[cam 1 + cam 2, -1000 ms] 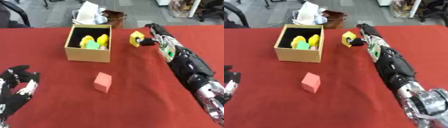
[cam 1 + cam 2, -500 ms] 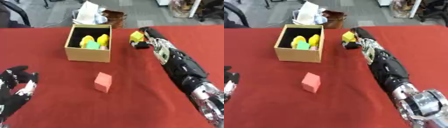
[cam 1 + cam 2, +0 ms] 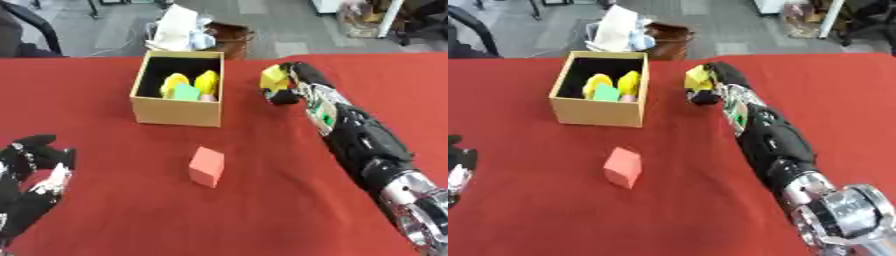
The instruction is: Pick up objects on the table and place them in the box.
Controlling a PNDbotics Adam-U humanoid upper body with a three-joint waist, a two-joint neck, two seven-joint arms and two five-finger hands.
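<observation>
At the lower left of the frame, the left hand (image 3: 31, 175) is held above the red table (image 3: 114, 210), fingers up and loosely spread, holding nothing. Toward the upper left stands an open cardboard box (image 3: 177, 114), with two yellow pieces (image 3: 177, 82) and a green one (image 3: 185, 92) inside it. Below the box, near the centre, a pink block (image 3: 206, 166) lies on the cloth, well apart from both hands. Right of the box, in the upper middle, the right hand (image 3: 293, 82) has its fingers curled round a yellow block (image 3: 273, 78), held just beside the box's right wall and outside it; whether the block touches the cloth cannot be told. The black right arm (image 3: 363, 140) runs from there to the lower right corner. Beyond the table's far edge, at top centre, sits white crumpled stuff (image 3: 179, 25).
</observation>
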